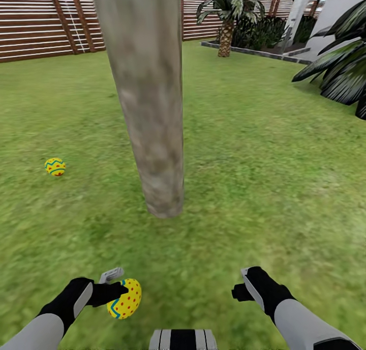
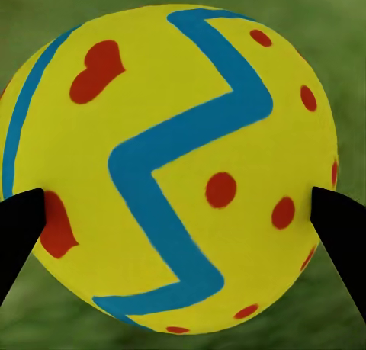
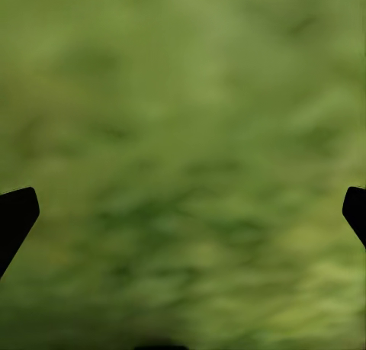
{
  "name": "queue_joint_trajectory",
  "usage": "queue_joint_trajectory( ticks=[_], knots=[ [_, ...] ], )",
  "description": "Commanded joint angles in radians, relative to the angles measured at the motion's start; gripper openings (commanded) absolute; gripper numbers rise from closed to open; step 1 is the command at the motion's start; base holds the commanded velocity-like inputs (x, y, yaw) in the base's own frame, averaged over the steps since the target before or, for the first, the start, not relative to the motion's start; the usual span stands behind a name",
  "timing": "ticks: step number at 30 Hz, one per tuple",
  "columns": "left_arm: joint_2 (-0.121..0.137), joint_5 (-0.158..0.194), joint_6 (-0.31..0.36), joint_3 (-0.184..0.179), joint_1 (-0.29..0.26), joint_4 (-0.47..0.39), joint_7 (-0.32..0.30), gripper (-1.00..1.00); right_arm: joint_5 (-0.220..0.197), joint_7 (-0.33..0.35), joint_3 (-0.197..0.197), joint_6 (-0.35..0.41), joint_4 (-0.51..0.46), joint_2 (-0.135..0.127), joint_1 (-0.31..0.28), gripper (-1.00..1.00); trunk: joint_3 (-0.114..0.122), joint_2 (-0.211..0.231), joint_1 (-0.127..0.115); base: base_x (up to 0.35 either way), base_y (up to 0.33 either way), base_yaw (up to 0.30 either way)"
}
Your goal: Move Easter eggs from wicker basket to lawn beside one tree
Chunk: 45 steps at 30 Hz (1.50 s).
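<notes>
The grey-brown trunk of the tree (image 1: 152, 106) rises from the lawn (image 1: 254, 162) right in front of me. One yellow Easter egg (image 1: 55, 166) with red dots lies on the grass left of the trunk. My left gripper (image 1: 120, 292) is shut on a second Easter egg (image 1: 125, 298) low at the near left; up close that egg (image 2: 171, 167) sits between the two black fingertips (image 2: 19, 228). My right gripper (image 1: 244, 286) hangs open over bare grass (image 3: 183, 152) at the near right. The wicker basket is out of view.
A brown slatted fence (image 1: 40, 24) runs along the back. A short palm (image 1: 226, 19) stands at the far right beside a paved edge, and dark leafy fronds (image 1: 340, 70) reach in from the right. Open grass surrounds the trunk.
</notes>
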Motion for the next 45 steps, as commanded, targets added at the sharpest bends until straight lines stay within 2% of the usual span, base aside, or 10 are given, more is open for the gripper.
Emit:
queue_joint_trajectory(
  ticks=[1,6,25,26,39,45],
  knots=[
    [0.000,0.002,0.008,0.006,0.000,-0.001,-0.003,-1.00,-0.010,-0.007,0.008,0.004,-0.002,-0.001,0.000,1.00,-0.005,-0.001,0.000,0.000,0.000,0.000],
    [0.001,0.002,0.008,0.019,0.000,-0.001,-0.003,-1.00,-0.010,-0.008,0.008,0.004,-0.002,-0.001,0.000,1.00,-0.024,-0.002,0.002,0.000,0.000,0.000],
    [0.000,0.002,0.008,0.020,0.000,-0.003,-0.003,-1.00,-0.008,-0.008,0.009,0.004,-0.001,0.010,0.000,1.00,-0.098,-0.006,0.011,0.000,0.000,0.000],
    [0.000,0.002,0.008,0.019,0.000,-0.003,-0.003,1.00,-0.008,-0.008,0.009,0.004,-0.001,0.010,0.000,1.00,-0.101,-0.006,0.011,0.000,0.000,0.000],
    [-0.002,0.002,0.008,0.037,0.000,-0.001,-0.003,1.00,-0.008,-0.008,0.009,0.003,0.007,0.010,0.000,1.00,-0.105,-0.007,0.012,0.000,0.000,0.000],
    [-0.005,-0.001,-0.023,0.035,0.000,0.001,-0.001,1.00,-0.007,-0.008,0.008,-0.011,0.038,0.010,0.000,1.00,-0.082,-0.005,0.009,0.000,0.000,0.000]
  ],
)
